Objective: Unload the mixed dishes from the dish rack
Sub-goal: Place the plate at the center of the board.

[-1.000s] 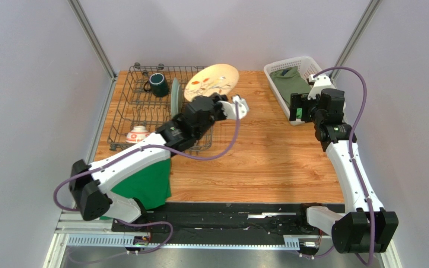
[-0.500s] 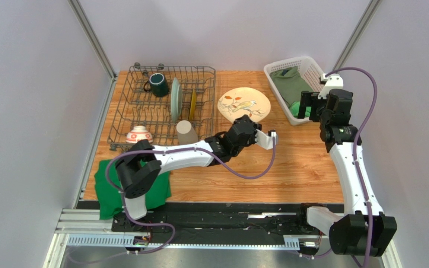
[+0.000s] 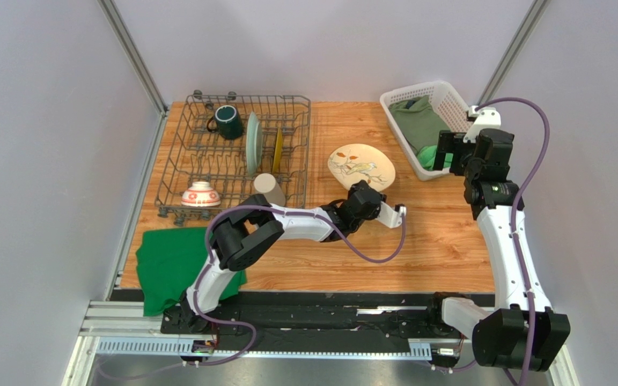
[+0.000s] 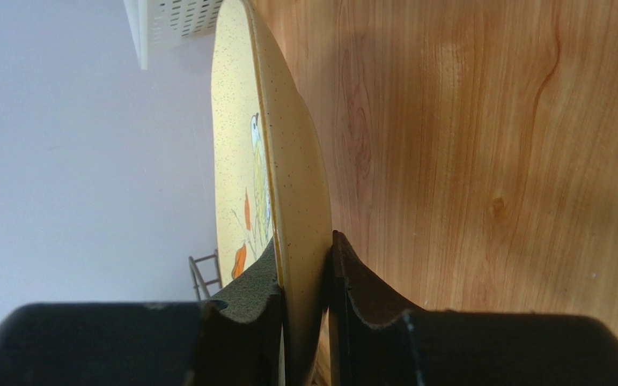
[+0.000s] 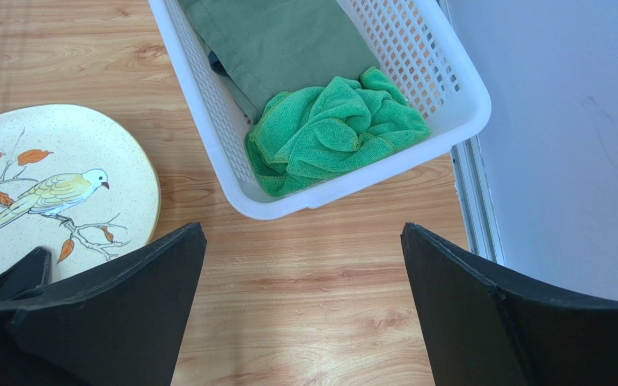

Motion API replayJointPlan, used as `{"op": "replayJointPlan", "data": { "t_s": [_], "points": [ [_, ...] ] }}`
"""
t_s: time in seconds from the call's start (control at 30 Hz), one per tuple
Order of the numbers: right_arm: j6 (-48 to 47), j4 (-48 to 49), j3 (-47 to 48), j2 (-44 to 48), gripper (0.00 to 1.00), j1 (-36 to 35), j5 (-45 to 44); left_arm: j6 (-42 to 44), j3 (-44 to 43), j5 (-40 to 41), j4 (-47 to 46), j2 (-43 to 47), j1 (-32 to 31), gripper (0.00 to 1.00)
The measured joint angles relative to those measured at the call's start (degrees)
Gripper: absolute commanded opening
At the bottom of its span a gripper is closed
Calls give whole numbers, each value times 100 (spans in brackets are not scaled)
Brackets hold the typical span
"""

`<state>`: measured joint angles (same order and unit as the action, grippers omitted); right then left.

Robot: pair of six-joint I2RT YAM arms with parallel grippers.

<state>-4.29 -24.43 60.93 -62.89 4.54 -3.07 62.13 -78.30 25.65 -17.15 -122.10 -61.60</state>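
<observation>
My left gripper [image 3: 362,193] is shut on the near rim of a cream plate with a bird pattern [image 3: 360,165], held low over the wood table right of the dish rack [image 3: 177,145]. The left wrist view shows the pads [image 4: 260,277] clamping that plate [image 4: 268,161] edge-on. In the rack are a dark green mug [image 3: 228,121], a pale teal plate [image 3: 252,143] and a yellow plate [image 3: 277,150] on edge, a beige cup [image 3: 269,190] and a red-and-white bowl [image 3: 200,194]. My right gripper [image 3: 449,153] is open and empty [image 5: 302,233] beside the plate [image 5: 46,193].
A white lattice basket [image 3: 397,103] with green cloths [image 5: 332,129] stands at the back right, just beyond my right gripper. A green cloth [image 3: 175,265] lies at the front left. Bare wood table [image 3: 433,249] lies at the front right.
My left arm has carried the bird plate from above the rack to the right and down, low over the table. My right gripper has shifted slightly right.
</observation>
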Motion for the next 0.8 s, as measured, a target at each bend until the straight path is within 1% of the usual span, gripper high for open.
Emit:
{"op": "replayJointPlan", "data": {
  "t_s": [0.13, 0.47, 0.8],
  "points": [
    [2, 0, 0, 0, 99, 57, 72, -2, -203, -74, -17, -181, 66, 0],
    [2, 0, 0, 0, 99, 205, 413, -164, -813, -420, 328, -411, 293, 0],
    [7, 0, 0, 4, 99, 317, 667, -205, -1344, -496, 612, -1075, 398, 0]
  ]
}}
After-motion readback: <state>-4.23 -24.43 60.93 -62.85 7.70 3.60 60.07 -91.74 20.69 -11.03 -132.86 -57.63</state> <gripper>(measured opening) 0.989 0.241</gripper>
